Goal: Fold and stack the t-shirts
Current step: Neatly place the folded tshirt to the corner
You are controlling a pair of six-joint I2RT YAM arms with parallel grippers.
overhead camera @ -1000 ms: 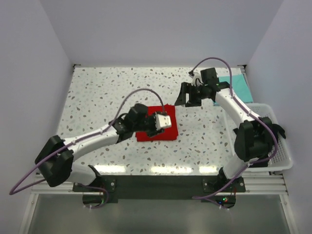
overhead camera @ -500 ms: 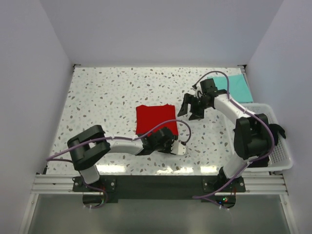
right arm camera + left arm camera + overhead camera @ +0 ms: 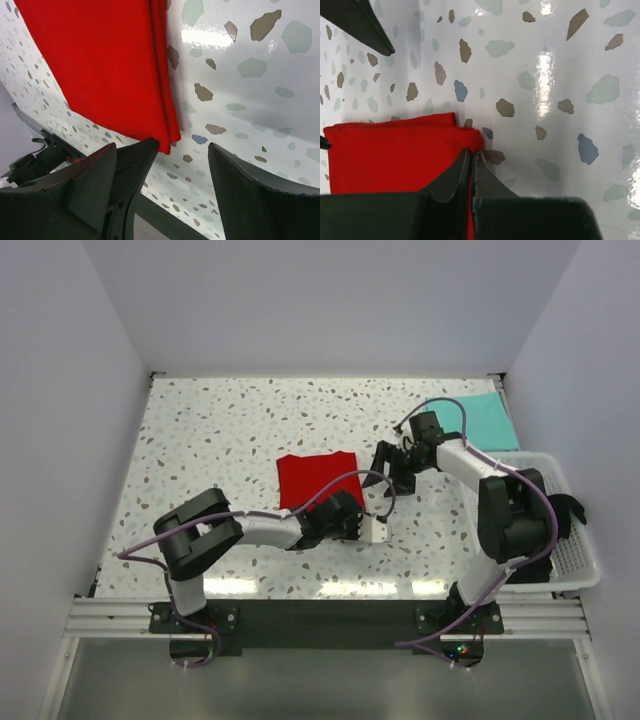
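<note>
light: brt, even | glare streaks on table [image 3: 543, 75] | shadows soft | wrist cams sharp

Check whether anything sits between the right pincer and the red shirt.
The left pincer does. The right pincer stands open just off the edge of the red shirt, and speckled table, the left pincer and the shirt's corner show in the gap.

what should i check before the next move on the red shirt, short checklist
1. Folded bright red cloth t-shirt lies flat on the speckled table: ok
2. Left claw shut at its near right corner: ok
3. Cloth really pinched in that claw: cannot tell
4. Right claw gripping the shirt's right edge: not ok, open beside it
5. Mint-teal cloth t-shirt lying apart at the back right: ok
</note>
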